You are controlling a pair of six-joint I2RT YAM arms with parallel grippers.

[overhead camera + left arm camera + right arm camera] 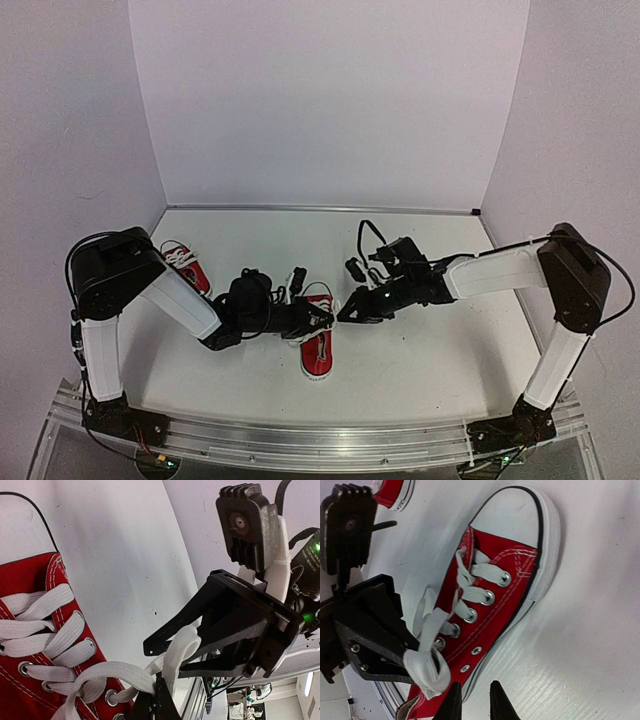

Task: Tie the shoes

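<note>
One red sneaker (318,352) with white laces lies at the table's middle, toe toward me. It also shows in the left wrist view (30,572) and the right wrist view (500,585). My left gripper (322,318) (156,700) is shut on a loop of its white lace (175,655) (425,670), held up just above the eyelets. My right gripper (346,312) (473,700) is open with a narrow gap and empty, its tips right beside the loop. The second red sneaker (190,268) (392,492) lies at the left, partly behind my left arm.
White walls close the table at the back and both sides. The metal rail (320,440) with both arm bases runs along the near edge. A black cable (365,235) loops above the right wrist.
</note>
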